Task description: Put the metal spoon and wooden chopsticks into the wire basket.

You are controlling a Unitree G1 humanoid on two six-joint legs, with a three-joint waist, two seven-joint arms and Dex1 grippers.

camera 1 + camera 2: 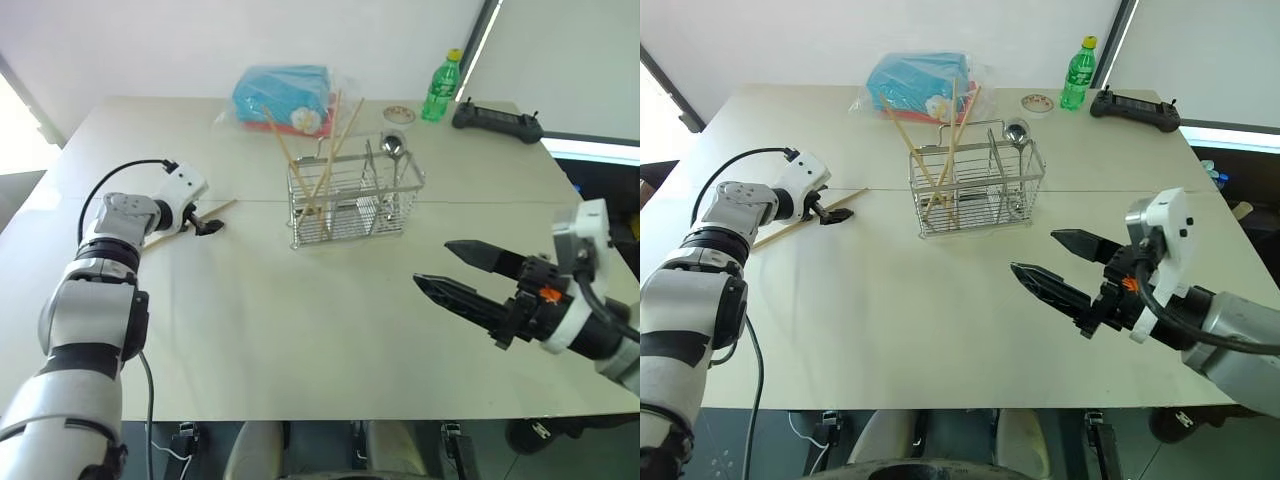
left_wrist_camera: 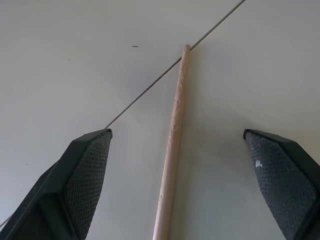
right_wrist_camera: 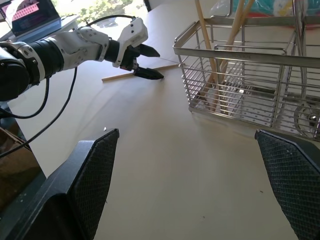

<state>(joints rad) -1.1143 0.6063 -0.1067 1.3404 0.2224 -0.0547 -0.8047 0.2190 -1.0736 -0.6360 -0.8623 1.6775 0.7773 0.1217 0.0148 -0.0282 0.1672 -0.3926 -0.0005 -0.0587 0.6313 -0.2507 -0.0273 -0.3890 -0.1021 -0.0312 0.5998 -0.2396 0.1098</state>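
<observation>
The wire basket point(image 1: 350, 205) stands at the middle of the table. The metal spoon point(image 1: 392, 147) stands upright in its right end, bowl up. Three wooden chopsticks point(image 1: 325, 160) lean in its left part. Another wooden chopstick point(image 2: 172, 145) lies flat on the table to the left of the basket. My left gripper point(image 1: 207, 220) is open and low over that chopstick, one finger on each side, not touching it. My right gripper point(image 1: 432, 264) hangs open and empty above the table's front right, in front of the basket.
A blue plastic-wrapped package point(image 1: 285, 95) lies behind the basket. A green bottle point(image 1: 441, 88), a small round dish point(image 1: 398, 114) and a black controller point(image 1: 497, 122) sit along the far right edge. A seam line crosses the tabletop under the lying chopstick.
</observation>
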